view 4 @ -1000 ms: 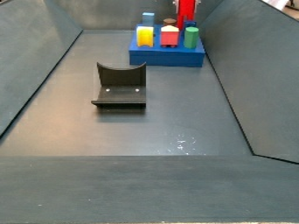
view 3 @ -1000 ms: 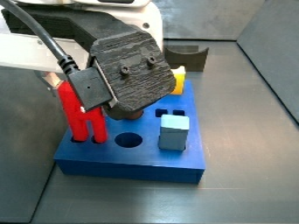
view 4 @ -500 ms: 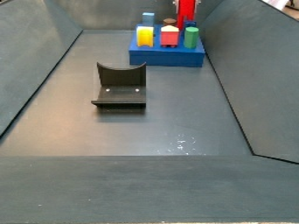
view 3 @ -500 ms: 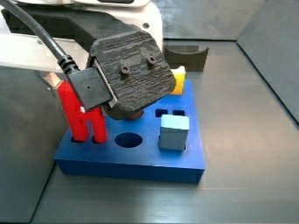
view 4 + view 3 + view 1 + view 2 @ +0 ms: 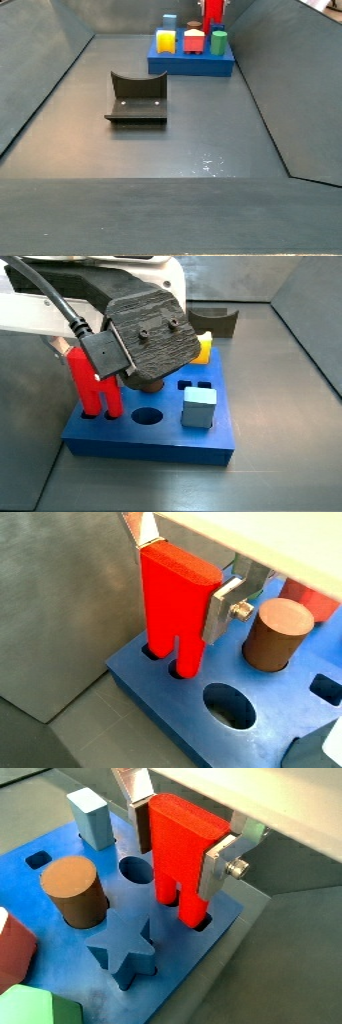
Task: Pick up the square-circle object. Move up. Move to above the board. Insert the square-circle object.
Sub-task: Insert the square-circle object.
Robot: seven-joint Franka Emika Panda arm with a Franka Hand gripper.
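The square-circle object (image 5: pixel 174 607) is a tall bright-red grooved block standing upright, its two lower ends down in holes at a corner of the blue board (image 5: pixel 154 692). In both wrist views my gripper (image 5: pixel 181 580) is shut on its upper part, with a silver finger (image 5: pixel 221 860) flat against each side. The same block (image 5: pixel 181 848) shows with the board (image 5: pixel 40 893) around it. In a side view the block (image 5: pixel 87 386) stands at the board's (image 5: pixel 147 438) left end, and the wrist housing hides one of the fingers. From afar the block (image 5: pixel 213 12) rises over the board (image 5: pixel 191 66).
A brown cylinder (image 5: pixel 278 634), a light-blue cube (image 5: pixel 199 406), a yellow peg (image 5: pixel 166 41) and a green peg (image 5: pixel 221 43) stand in the board. An open round hole (image 5: pixel 147 416) lies beside the red block. The fixture (image 5: pixel 136 97) sits mid-floor. Grey walls enclose the floor.
In the side view the wrist housing has shifted very slightly up and to the right. The red block stands in the same place in the board.
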